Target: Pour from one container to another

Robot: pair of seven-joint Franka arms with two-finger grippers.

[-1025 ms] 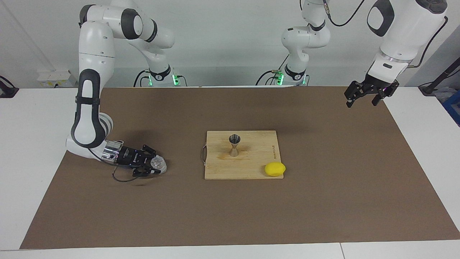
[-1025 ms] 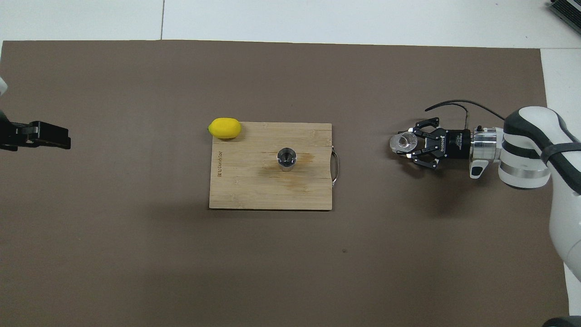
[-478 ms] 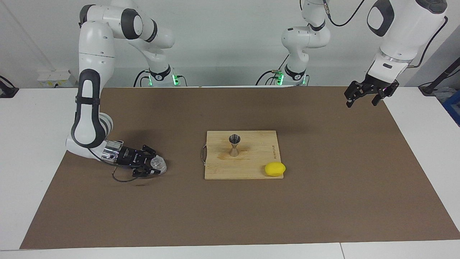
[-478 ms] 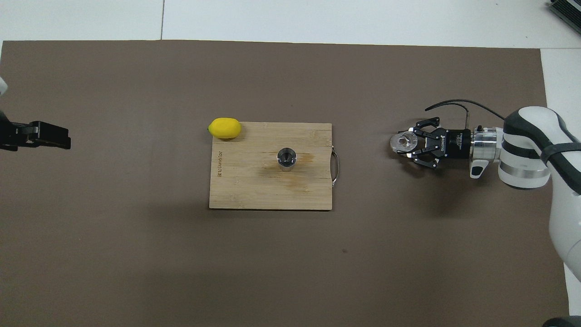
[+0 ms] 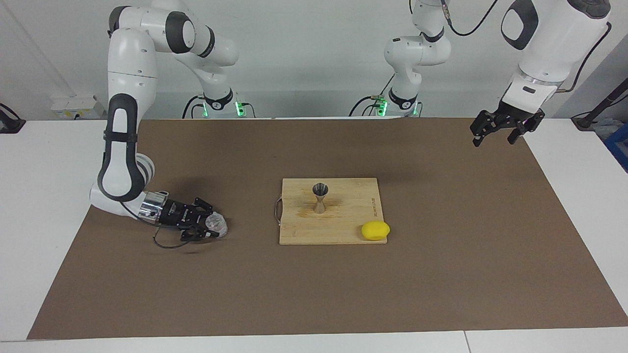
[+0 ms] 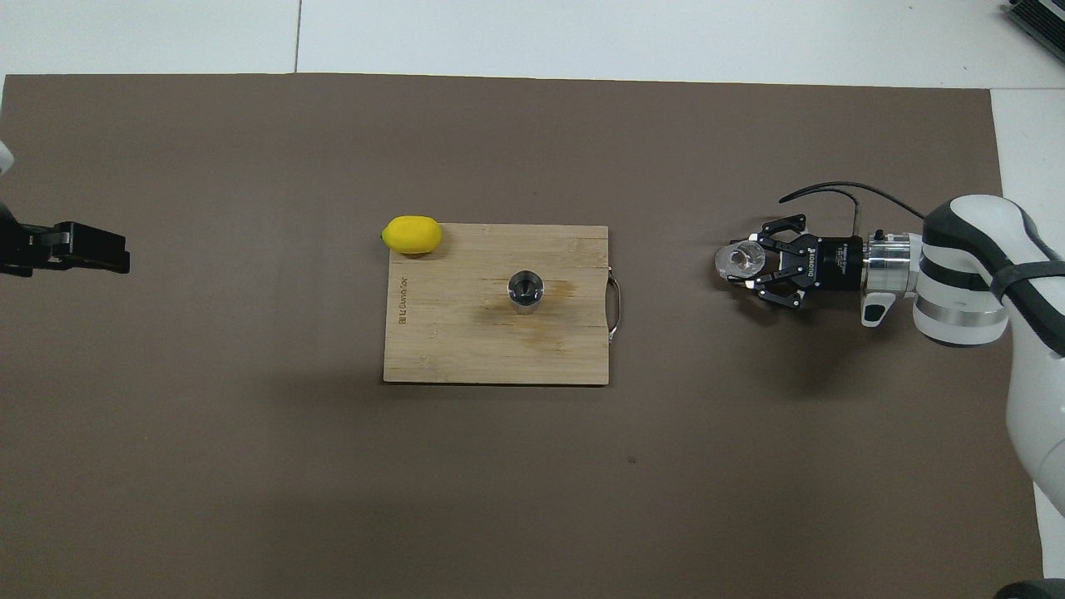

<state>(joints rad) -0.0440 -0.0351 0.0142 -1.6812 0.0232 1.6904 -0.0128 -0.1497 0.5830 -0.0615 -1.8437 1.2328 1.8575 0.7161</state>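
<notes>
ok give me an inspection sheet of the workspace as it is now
surface: brown mat on a white table.
job's things: glass cup in the right gripper, down at the mat; jigger upright on the board.
clutter: lemon at the board's corner.
grippers: right shut on the cup; left gripper open, raised over the mat's edge, waiting.
cables: black loop by the right gripper.
surroundings: white wall, more white robot arms at the back, other equipment at the edges.

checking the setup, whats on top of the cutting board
The metal jigger stands upright near the middle of the cutting board; a lemon sits at its corner, overhanging the edge. What lies under them is covered.
</notes>
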